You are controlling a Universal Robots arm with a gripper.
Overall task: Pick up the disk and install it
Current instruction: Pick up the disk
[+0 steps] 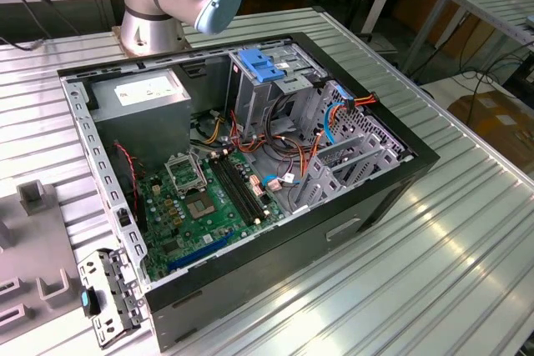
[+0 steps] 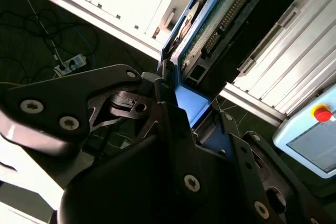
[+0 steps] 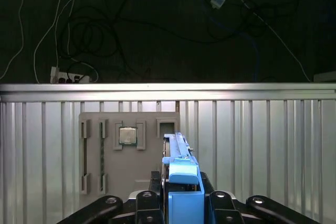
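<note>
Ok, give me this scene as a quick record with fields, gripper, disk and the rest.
gripper: shut on the disk, first wrist view
disk: held on edge, blue frame
behind it: grey plate with a chip, on the ribbed table
case: open on the table, motherboard exposed
install: not done; disk is outside the case

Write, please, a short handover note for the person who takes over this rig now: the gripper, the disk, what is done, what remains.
Gripper: shut on the disk, which is held on edge by its blue frame.
Disk: in the first wrist view, over the grey fixture plate on the ribbed table.
Done: the disk is picked up.
Left: it is not yet installed in the open computer case.
</note>
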